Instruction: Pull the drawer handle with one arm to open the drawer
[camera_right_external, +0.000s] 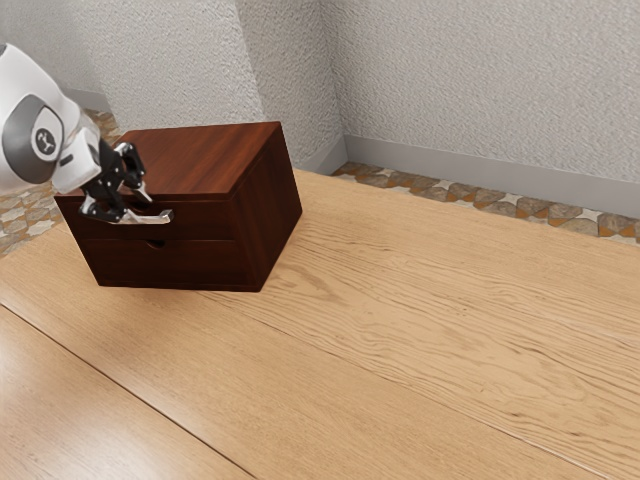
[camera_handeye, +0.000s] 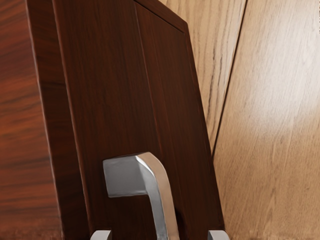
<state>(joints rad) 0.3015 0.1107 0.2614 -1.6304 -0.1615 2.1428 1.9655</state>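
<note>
Between the fingers (camera_handeye: 101, 235): drawer handle (camera_handeye: 159, 192); fingers wide, not gripping (pads either side, gaps visible). Drawer (camera_right_external: 195, 218) front looks flush w/ cabinet (camera_right_external: 215, 150). Approach done; close + pull left.

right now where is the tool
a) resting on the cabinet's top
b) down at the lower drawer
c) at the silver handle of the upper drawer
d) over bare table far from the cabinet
c: in the exterior view the tool sits at the front of the cabinet, right against the upper drawer's silver handle, above the lower drawer.
</note>
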